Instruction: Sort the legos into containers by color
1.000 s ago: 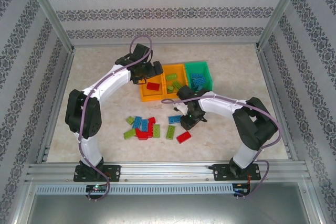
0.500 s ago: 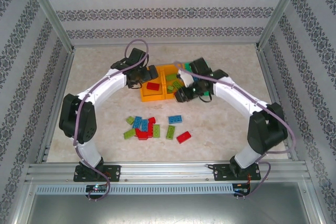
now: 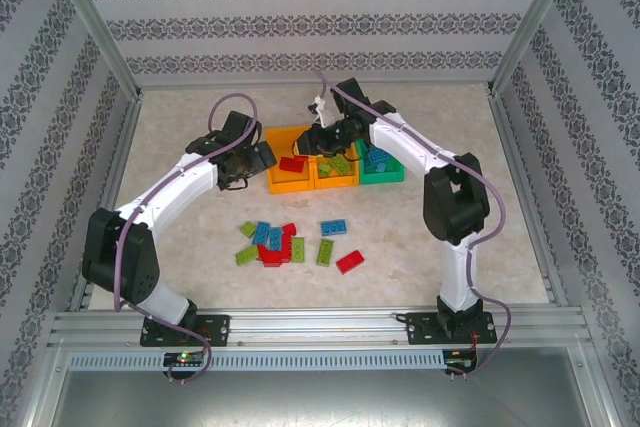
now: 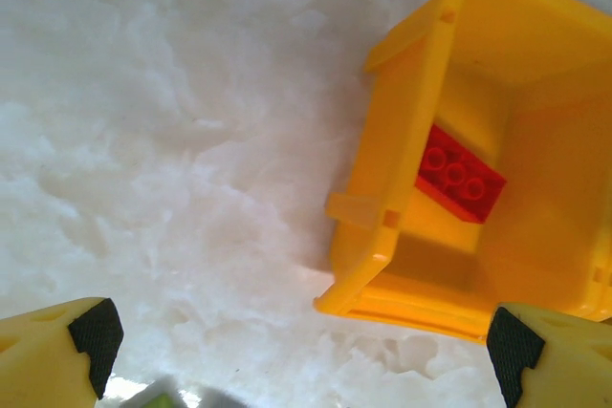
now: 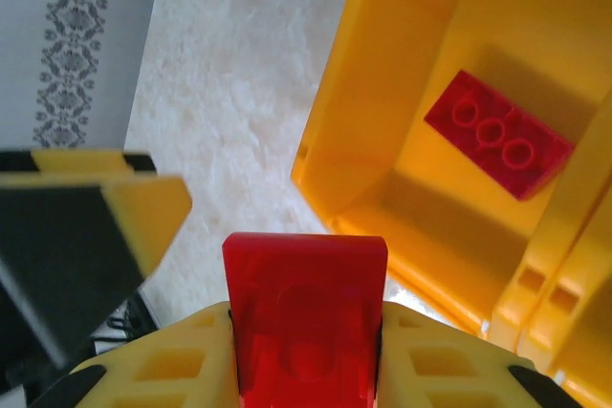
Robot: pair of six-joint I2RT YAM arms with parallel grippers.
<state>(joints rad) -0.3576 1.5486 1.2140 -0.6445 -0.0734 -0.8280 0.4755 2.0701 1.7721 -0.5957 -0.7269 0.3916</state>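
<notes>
My right gripper (image 5: 304, 336) is shut on a red lego (image 5: 304, 274), its hollow underside facing the camera. In the top view that gripper (image 3: 312, 139) hangs over the right side of the left orange container (image 3: 279, 185). One red lego (image 5: 499, 134) lies inside that container (image 5: 382, 93). My left gripper (image 3: 258, 157) is open and holds nothing, just left of the same container (image 4: 402, 140), above bare table. The middle orange container (image 3: 333, 179) holds green legos, and the green container (image 3: 380, 175) holds blue ones. Several loose red, green and blue legos (image 3: 290, 242) lie nearer the arm bases.
The three containers stand side by side at mid-table. Metal frame posts and rails (image 3: 300, 325) border the table, with patterned walls behind. A yellow finger (image 5: 96, 236) of the left gripper shows close beside the held lego in the right wrist view.
The right arm swung from the loose legos up and back over the containers to the left orange one, with its jaws shut. The left gripper drew back leftward off that container, still open.
</notes>
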